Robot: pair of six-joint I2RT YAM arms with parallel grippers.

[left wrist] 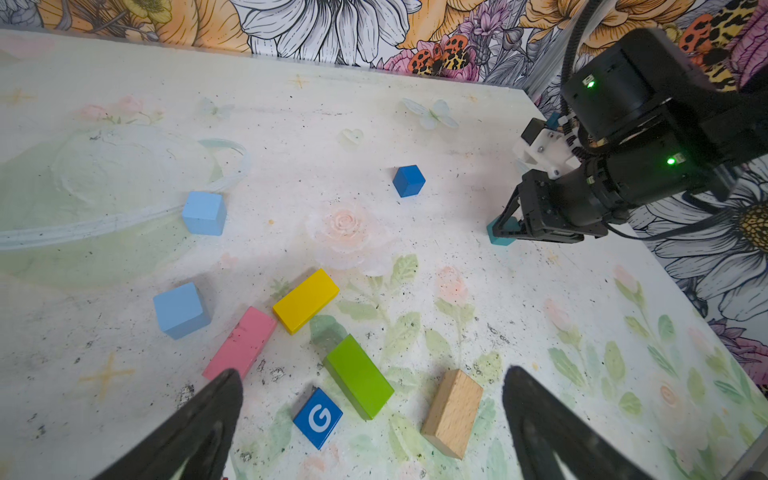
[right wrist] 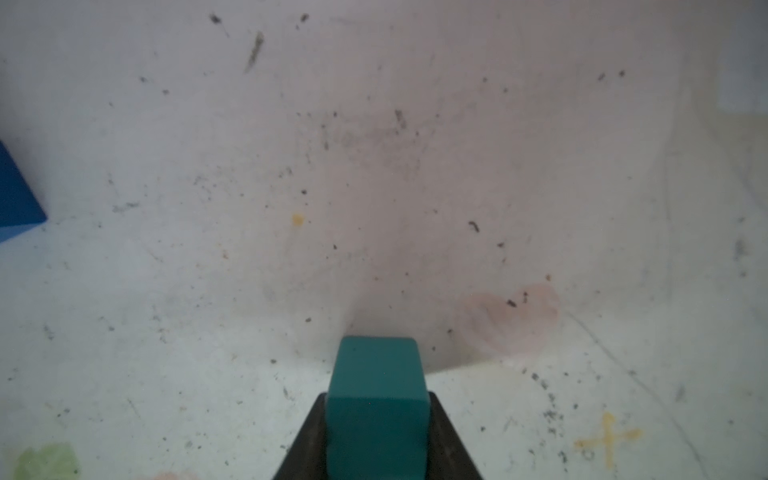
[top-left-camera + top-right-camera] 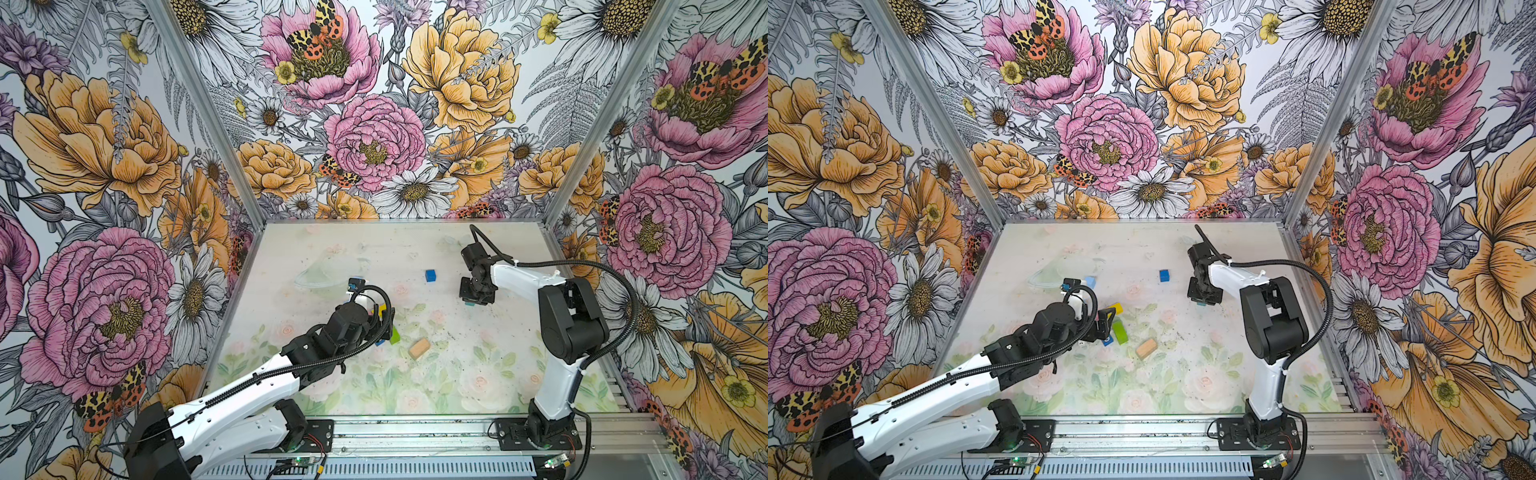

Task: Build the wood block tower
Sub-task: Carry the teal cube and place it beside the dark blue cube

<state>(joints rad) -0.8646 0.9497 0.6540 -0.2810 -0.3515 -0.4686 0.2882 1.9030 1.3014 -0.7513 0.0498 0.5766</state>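
Loose blocks lie flat on the table [image 1: 415, 104]: two light blue cubes [image 1: 204, 212] [image 1: 180, 309], a yellow brick [image 1: 305, 300], a pink brick [image 1: 241, 343], a green brick [image 1: 358, 376] and a tan brick [image 1: 453, 411]. A blue tile marked G [image 1: 318, 417] lies by the green brick. My left gripper [image 1: 372, 374] hovers open above the green brick and the G tile. My right gripper [image 2: 377, 436] is shut on a teal block [image 2: 377, 407], low over the table at the right [image 3: 473, 300]. A dark blue cube [image 3: 430, 275] sits to its left.
Flowered walls [image 3: 374, 124] close the table in at the back and on both sides. A metal rail [image 3: 415, 432] with both arm bases runs along the front. The left arm [image 3: 249, 386] hides part of the block cluster in both top views.
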